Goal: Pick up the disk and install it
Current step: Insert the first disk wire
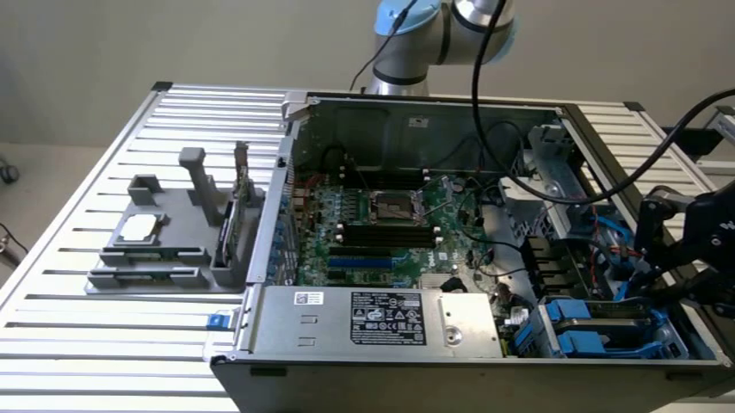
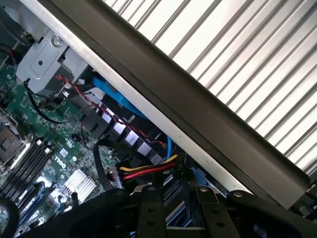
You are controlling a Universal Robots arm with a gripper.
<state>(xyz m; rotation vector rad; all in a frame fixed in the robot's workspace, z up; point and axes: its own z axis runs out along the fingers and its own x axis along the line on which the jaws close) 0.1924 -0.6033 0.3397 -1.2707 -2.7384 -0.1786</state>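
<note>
Well, my gripper [image 1: 663, 288] hangs over the open computer case [image 1: 414, 116], low at the case's near corner on the exterior view's right. The disk [image 1: 597, 331] lies in its blue carrier inside that same corner of the case, just beneath my tool. I cannot tell whether the tool is spread or pinching the disk.

Clear passage lies above the motherboard [image 1: 379, 224] and over the slatted table [image 1: 115, 344] at the exterior view's left, whereas the drive bay [image 1: 597, 331] corner, where the gripper [image 1: 645, 288] hangs, is hemmed by the case wall [image 2: 198, 114], draped black cables [image 1: 478, 103], a yellow-red wire bundle [image 2: 148, 170] and the power supply [image 1: 379, 320].
</note>
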